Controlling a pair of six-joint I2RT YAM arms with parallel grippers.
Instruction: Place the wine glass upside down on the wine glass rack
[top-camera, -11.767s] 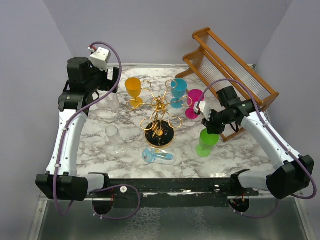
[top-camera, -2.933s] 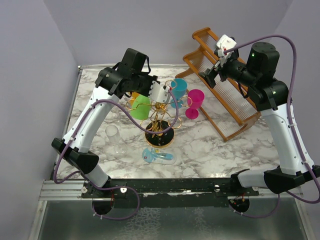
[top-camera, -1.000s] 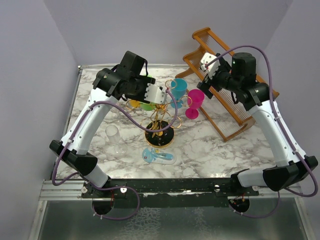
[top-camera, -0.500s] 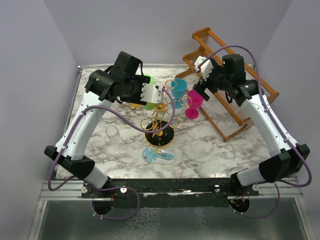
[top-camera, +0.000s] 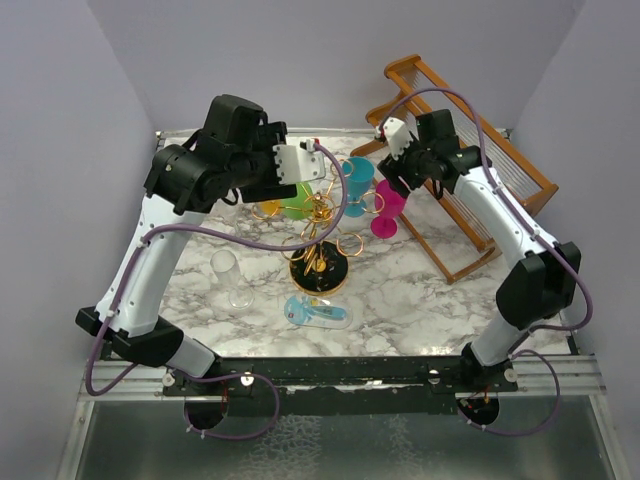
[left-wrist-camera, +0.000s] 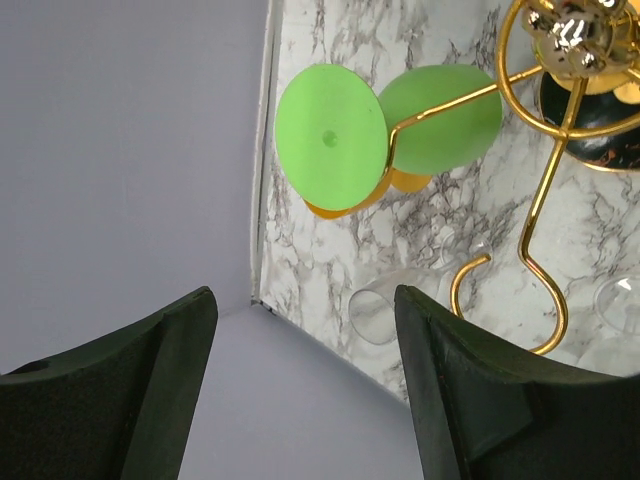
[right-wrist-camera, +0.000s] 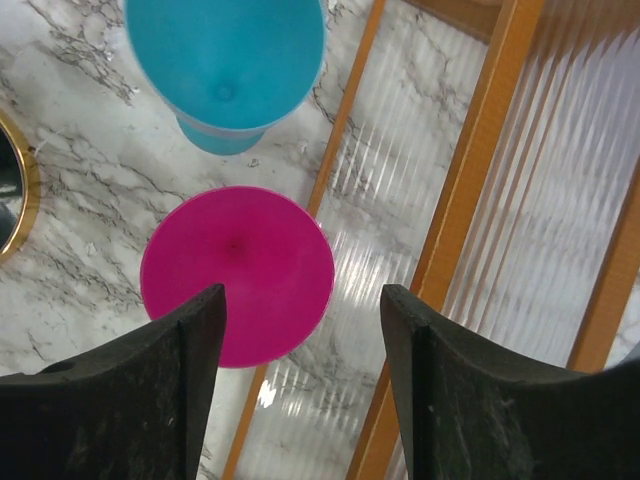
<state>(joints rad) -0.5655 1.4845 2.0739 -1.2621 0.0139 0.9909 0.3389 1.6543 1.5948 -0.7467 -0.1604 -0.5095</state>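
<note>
A green wine glass (top-camera: 296, 205) hangs upside down in a ring arm of the gold wire wine glass rack (top-camera: 318, 238). In the left wrist view its foot (left-wrist-camera: 330, 138) faces the camera and a gold arm (left-wrist-camera: 545, 190) holds its stem. My left gripper (top-camera: 285, 188) is open and empty, back from the glass, as the left wrist view (left-wrist-camera: 300, 400) shows. My right gripper (top-camera: 397, 182) is open and empty above a magenta glass (right-wrist-camera: 237, 275).
A teal glass (top-camera: 357, 180) and an orange glass (top-camera: 268, 207) stand by the rack. A clear glass (top-camera: 232, 275) stands at the left and a flat pale blue package (top-camera: 318, 312) lies in front. The large wooden slatted rack (top-camera: 470, 160) fills the back right.
My left gripper has let go of the green glass, which now hangs on the gold rack, and has drawn back and up. My right arm has swung left and down over the magenta glass.
</note>
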